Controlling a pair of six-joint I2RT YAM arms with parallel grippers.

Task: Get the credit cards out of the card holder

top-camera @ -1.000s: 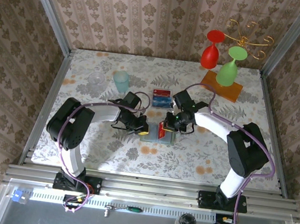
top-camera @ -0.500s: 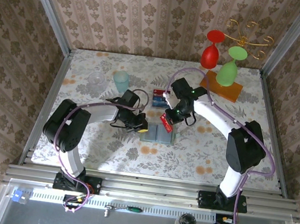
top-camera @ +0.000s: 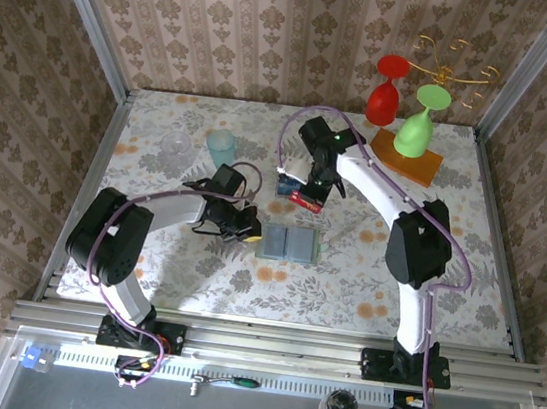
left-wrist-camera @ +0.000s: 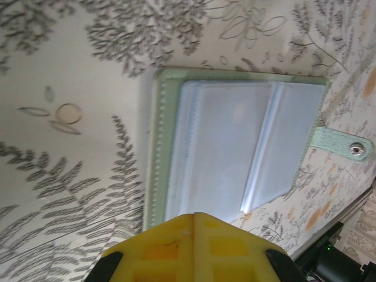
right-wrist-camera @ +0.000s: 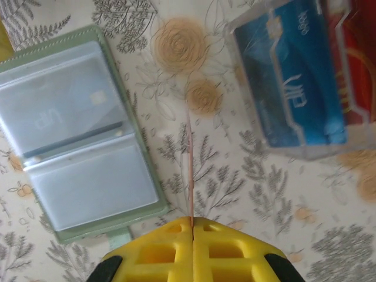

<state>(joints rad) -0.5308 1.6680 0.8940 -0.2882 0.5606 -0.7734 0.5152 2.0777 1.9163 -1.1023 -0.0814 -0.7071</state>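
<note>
The right arm had swung off the card holder (top-camera: 289,243), which lay open and flat. The right gripper (top-camera: 309,193) was now just beyond the holder's far edge, by the clear box (right-wrist-camera: 305,151), clamped on a red credit card (right-wrist-camera: 190,167) (edge-on in its wrist view). The left gripper (left-wrist-camera: 194,238), fingers together, sat at the holder's left edge. One pale card (right-wrist-camera: 64,114) seemingly remained pocketed.

You have two arms, left arm (top-camera: 167,209) and right arm (top-camera: 376,188): white shells, black joints and black bases. One purple cable (top-camera: 283,140) runs along each. A green light (top-camera: 337,135) sits on the right arm. Your left tool (left-wrist-camera: 194,215) and right tool (right-wrist-camera: 192,220) carry yellow moulded fingers (left-wrist-camera: 164,249) with square recesses, black housings behind.
</note>
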